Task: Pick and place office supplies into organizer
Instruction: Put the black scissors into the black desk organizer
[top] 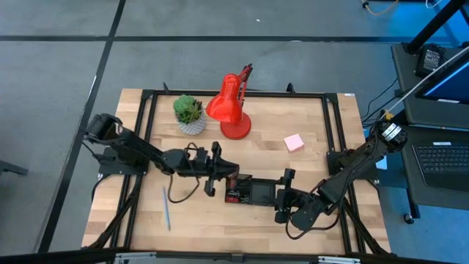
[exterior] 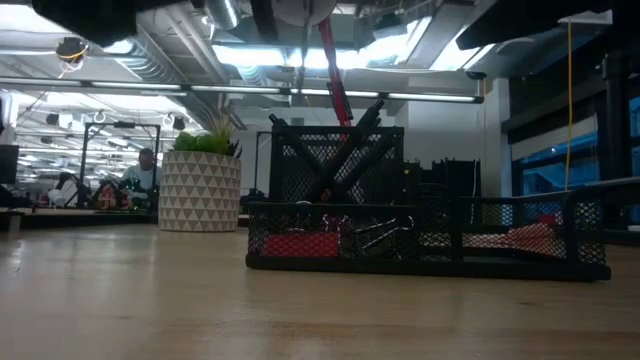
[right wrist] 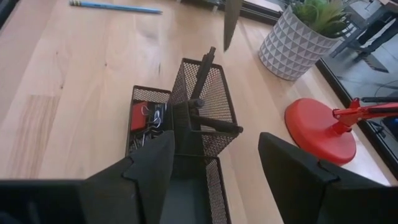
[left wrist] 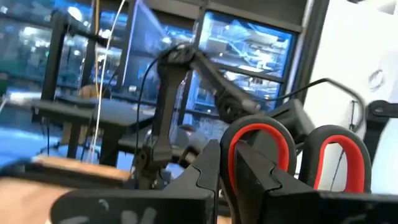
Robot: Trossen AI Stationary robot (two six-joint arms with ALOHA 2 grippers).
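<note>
**Scissors over organizer; pen and pad still out**

Left gripper (top: 220, 170) clamped on red-handled scissors (left wrist: 292, 152), blade hanging above the organizer (right wrist: 211, 93) cup. Right gripper (right wrist: 214, 165) spread wide, empty, at the organizer's other end. Already in: black pens (right wrist: 202, 68), clips (right wrist: 149, 127), red block (right wrist: 138, 116). Left on the table: blue pen (top: 165, 207), pink sticky-note pad (top: 294, 142). Judged past halfway.

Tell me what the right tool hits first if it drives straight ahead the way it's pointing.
Likely the organizer: its tall mesh cup with black pens sits directly ahead of the open right tool. Depth is uncertain.
</note>
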